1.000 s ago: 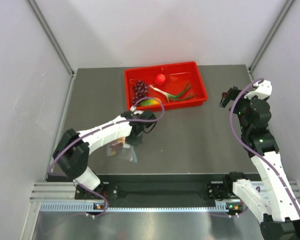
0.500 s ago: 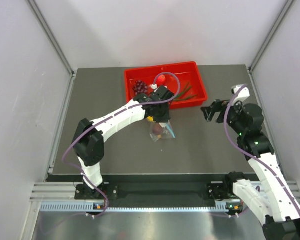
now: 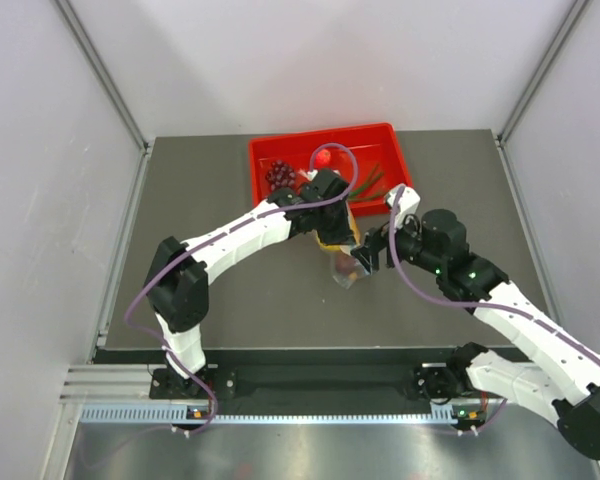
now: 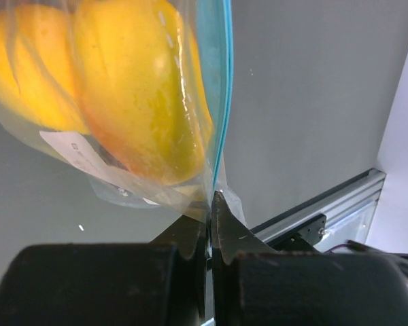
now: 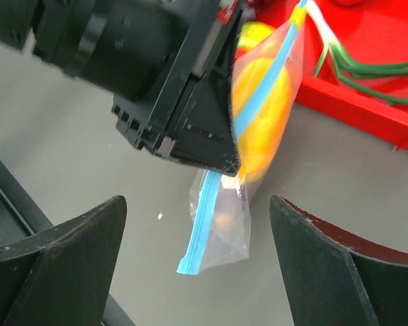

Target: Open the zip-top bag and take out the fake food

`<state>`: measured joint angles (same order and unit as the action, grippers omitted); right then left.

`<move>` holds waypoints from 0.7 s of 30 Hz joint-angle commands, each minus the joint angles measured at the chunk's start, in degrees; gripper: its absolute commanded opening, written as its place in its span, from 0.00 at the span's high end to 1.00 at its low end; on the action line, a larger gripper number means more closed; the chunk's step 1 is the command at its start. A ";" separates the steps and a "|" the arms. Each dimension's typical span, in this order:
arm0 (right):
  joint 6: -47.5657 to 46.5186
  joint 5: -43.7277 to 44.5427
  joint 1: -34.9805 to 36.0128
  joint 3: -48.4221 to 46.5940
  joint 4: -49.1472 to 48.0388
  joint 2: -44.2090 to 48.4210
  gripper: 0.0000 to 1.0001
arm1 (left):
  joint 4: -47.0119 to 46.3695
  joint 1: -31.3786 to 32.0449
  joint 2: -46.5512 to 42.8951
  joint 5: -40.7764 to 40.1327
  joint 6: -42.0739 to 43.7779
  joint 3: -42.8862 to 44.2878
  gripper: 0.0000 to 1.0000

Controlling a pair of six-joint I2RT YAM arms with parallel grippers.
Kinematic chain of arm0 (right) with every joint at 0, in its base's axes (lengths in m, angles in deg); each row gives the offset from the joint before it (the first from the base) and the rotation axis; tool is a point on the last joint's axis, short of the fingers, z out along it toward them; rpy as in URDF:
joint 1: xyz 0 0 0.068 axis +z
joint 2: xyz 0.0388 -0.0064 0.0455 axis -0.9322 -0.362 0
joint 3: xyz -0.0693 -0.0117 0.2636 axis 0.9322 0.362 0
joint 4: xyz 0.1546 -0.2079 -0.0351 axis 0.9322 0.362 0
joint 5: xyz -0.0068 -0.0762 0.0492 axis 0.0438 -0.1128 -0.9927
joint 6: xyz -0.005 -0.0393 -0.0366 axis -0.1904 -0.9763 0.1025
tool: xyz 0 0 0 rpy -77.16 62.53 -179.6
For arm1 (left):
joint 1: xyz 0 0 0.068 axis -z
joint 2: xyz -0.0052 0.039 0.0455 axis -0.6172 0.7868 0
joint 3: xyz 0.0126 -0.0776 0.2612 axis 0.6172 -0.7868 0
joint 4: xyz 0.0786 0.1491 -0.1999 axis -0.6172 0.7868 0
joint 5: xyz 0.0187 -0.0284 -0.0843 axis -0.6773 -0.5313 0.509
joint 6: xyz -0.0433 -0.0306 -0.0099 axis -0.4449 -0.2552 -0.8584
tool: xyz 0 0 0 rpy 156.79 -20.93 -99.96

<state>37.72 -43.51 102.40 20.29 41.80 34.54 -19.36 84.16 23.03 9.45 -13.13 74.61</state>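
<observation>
left gripper (image 4: pixel 209 204), clamped on the zip-top bag (image 3: pixel 344 268), has carried it to mid-desk; right gripper (image 3: pixel 366 258), jaws wide, has swung in from the right edge to open it. fake food (image 4: pixel 136 95) remains inside.

A dark grey table (image 3: pixel 190 190) stood enclosed by plain pale walls (image 3: pixel 310 60) on three sides, a metal rail (image 3: pixel 330 412) along its near edge.

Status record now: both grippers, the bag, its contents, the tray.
left gripper: shut on the zip-top bag, pinching its edge by the zip strip
right gripper: open, fingers either side of the bag, not touching
zip-top bag: hanging from the left gripper, zip looks closed
fake food: inside the bag
red tray: just behind the bag
</observation>
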 commanded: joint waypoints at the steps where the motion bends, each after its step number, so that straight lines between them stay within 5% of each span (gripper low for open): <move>1: -3.09 3.53 2.76 1.26 -2.79 -0.79 0.15 | -4.92 -0.51 -1.48 2.87 -1.91 -0.87 1.00; 16: -6.70 12.74 8.12 2.41 -4.21 -10.46 0.40 | -7.12 -1.21 -3.94 5.77 -4.19 -4.21 1.00; 21: -6.70 13.82 8.38 3.72 -4.56 -11.25 0.61 | -10.36 -1.92 -5.16 9.11 -4.64 -7.11 1.00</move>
<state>31.60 -31.78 109.61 23.22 39.79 23.41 -24.30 82.91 21.72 15.65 -16.94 68.91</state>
